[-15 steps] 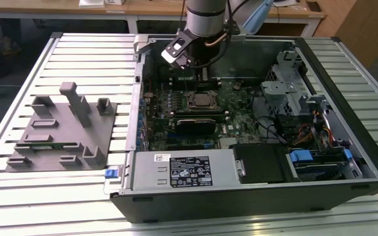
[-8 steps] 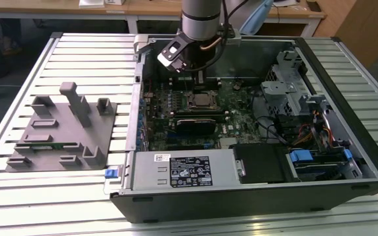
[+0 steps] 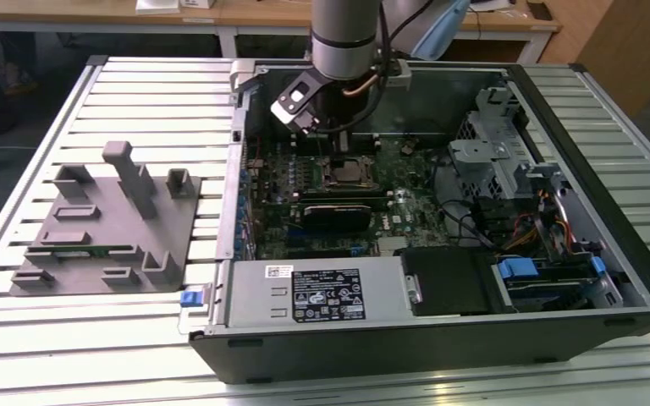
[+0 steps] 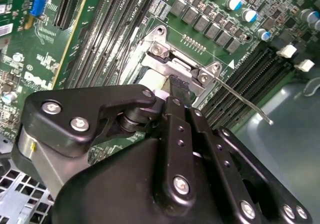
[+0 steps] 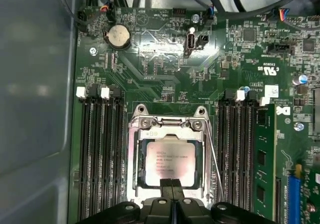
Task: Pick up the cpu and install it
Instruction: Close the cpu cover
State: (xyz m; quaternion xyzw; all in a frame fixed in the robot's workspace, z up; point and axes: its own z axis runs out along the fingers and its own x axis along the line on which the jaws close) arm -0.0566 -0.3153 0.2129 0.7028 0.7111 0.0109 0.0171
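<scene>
**A:** Where is the work set out?

**B:** An open computer case (image 3: 438, 342) is laid on its side on the slatted desk (image 3: 133, 101). The arm (image 3: 342, 34) is positioned inside it, above the motherboard (image 5: 165, 59).

**A:** And the cpu (image 5: 170, 159)?

**B:** It is seen lying flat in the socket (image 5: 170, 124), silver top up, framed all round by the metal bracket.

**A:** How are the fingers (image 5: 166, 186) set?

**B:** They are pressed together with nothing gripped between them. The tips are poised at one edge of the cpu, though contact cannot be confirmed.

**A:** What should be minded?

**B:** Level seating should be checked first. Any pressure is best kept light and straight down, so that nothing is tilted or bent. The thin lever (image 5: 214, 159) beside the socket should be left room.
</scene>
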